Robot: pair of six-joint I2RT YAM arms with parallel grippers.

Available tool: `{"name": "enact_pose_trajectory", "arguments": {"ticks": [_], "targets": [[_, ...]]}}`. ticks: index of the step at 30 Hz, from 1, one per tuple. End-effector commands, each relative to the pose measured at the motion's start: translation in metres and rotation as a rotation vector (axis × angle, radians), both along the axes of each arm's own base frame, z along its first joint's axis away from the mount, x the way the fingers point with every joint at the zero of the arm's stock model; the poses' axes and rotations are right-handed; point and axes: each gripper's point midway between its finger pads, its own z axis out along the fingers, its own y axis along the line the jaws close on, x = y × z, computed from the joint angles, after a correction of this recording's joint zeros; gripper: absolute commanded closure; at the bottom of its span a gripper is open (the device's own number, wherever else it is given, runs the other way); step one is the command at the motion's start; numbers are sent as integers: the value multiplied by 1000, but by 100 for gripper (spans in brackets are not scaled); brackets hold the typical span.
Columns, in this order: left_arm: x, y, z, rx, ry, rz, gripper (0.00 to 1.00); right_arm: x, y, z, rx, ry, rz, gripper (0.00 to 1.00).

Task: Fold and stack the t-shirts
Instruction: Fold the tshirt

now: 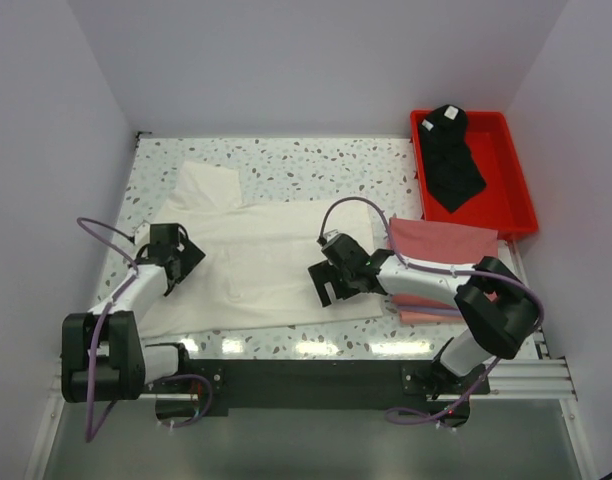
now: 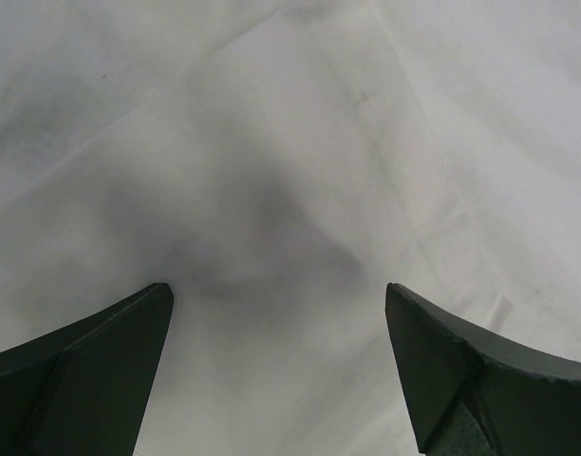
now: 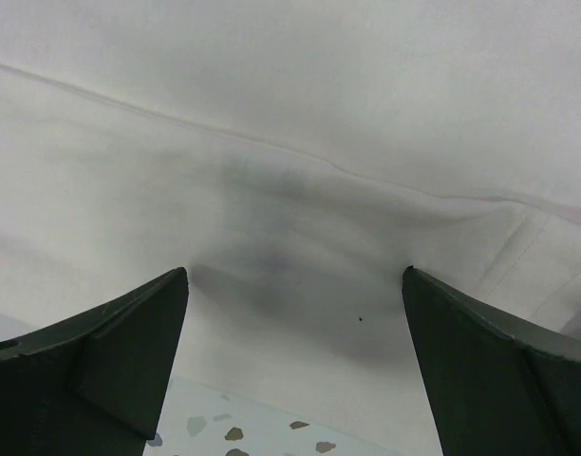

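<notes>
A white t-shirt (image 1: 256,260) lies spread flat on the speckled table (image 1: 316,165), print side hidden. My left gripper (image 1: 176,262) is open, low over the shirt's left edge; white cloth (image 2: 271,190) fills its view between the fingers (image 2: 101,361). My right gripper (image 1: 336,280) is open over the shirt's right lower edge; its view shows white cloth (image 3: 290,171) with a hem seam and the table at the bottom. Folded pink t-shirts (image 1: 441,245) lie stacked at the right, partly under my right arm. A black t-shirt (image 1: 451,160) lies in the red tray.
The red plastic tray (image 1: 516,170) stands at the back right corner. White walls close in the table on the left, back and right. Purple cables loop from both arms.
</notes>
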Motion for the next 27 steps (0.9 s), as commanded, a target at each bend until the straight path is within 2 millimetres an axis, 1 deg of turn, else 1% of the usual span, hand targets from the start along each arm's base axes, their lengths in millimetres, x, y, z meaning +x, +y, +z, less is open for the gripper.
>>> {"name": "enact_pose_trajectory", "arguments": {"ticks": [1, 3, 4, 5, 6, 7, 8, 10, 11, 13, 14, 16, 17, 19, 20, 22, 23, 24, 25, 26, 27], "targets": [[-56, 9, -23, 12, 173, 109, 0, -17, -15, -3, -17, 33, -47, 1], [-53, 10, -15, 17, 147, 127, 0, -14, -15, 4, -7, 12, -47, 1], [-54, 12, -12, 21, 149, 135, 0, -13, -15, 8, -6, 1, -43, 1], [-51, 13, -6, 21, 122, 144, 0, -12, -15, 12, -9, -7, -33, 1], [-49, 13, -2, 20, 108, 148, 0, -8, -11, 23, 14, -31, -30, 1], [-49, 14, 2, 25, 100, 153, 0, -5, -10, 29, 22, -44, -29, 1], [-42, 15, 11, 26, 65, 154, 0, -2, -7, 39, 38, -64, -23, 1], [-35, 14, 22, 18, 34, 150, 0, 2, -2, 60, 80, -101, -17, 1], [-25, 13, 33, 17, 1, 136, 0, 3, -1, 68, 90, -112, -17, 1], [-16, 12, 45, 13, -27, 121, 0, 10, 4, 94, 138, -167, -22, 1], [-6, 12, 59, 16, -57, 111, 0, 11, 5, 101, 152, -178, -32, 1], [7, 12, 72, 17, -80, 94, 0, 20, 3, 125, 179, -247, -58, 1], [22, 13, 87, 28, -108, 70, 0, 24, 2, 135, 192, -274, -78, 1], [40, 13, 104, 35, -140, 43, 0, 34, -6, 147, 178, -336, -127, 1], [60, 15, 121, 52, -161, 19, 0, 38, -8, 152, 179, -360, -144, 1], [80, 18, 135, 71, -167, 13, 0, 48, -15, 155, 162, -391, -180, 1], [104, 22, 146, 92, -180, -9, 0, 52, -17, 153, 154, -388, -185, 1], [117, 24, 152, 102, -186, -15, 0, 56, -17, 154, 154, -385, -193, 1], [125, 27, 152, 112, -163, -12, 0, 61, -21, 151, 161, -367, -200, 1], [151, 29, 158, 137, -160, -46, 0, 66, -22, 145, 152, -345, -205, 1], [164, 31, 159, 146, -160, -66, 0, 75, -28, 144, 153, -339, -226, 1]]}}
